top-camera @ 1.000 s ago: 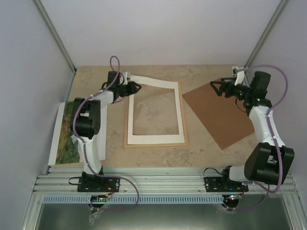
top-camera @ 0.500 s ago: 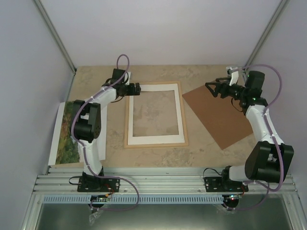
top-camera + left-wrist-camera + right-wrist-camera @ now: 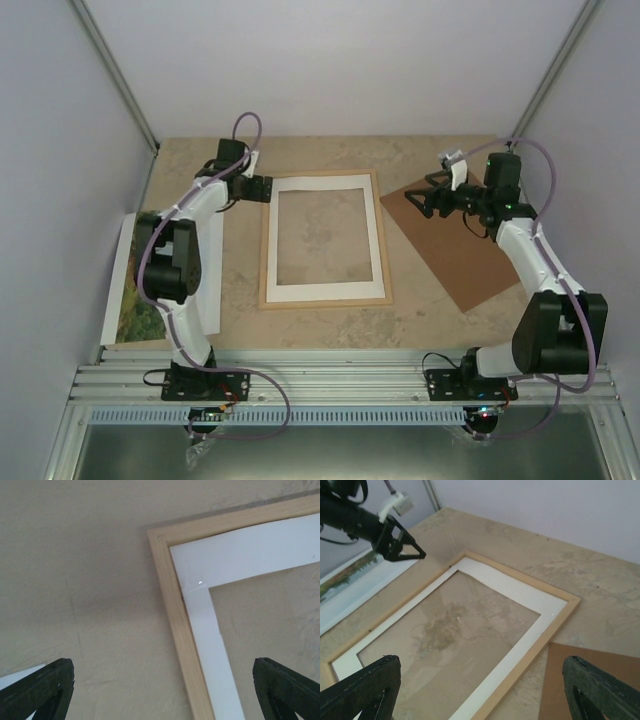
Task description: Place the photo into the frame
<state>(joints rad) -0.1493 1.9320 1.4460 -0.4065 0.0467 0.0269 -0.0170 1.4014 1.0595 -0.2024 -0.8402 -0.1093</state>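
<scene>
- Both my grippers gape wide, empty: left gripper (image 3: 263,189) by the frame (image 3: 325,302) at its upper-left corner, right gripper (image 3: 420,200) above the brown board (image 3: 470,250).
- Far left lies the photo (image 3: 138,308), flat; probably light, floppy, crease-prone, so I'd pinch its white border.

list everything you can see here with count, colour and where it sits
frame: one, pale wood, flat in the middle of the table
mat: one, white, inside the frame
photo: one, green-brown landscape with white border, at the table's left edge
backing board: one, brown, right of the frame, lying at an angle
table: one, mottled beige
left gripper: one, black, open, by the frame's far left corner
right gripper: one, black, open, over the backing board's end nearest the frame
</scene>
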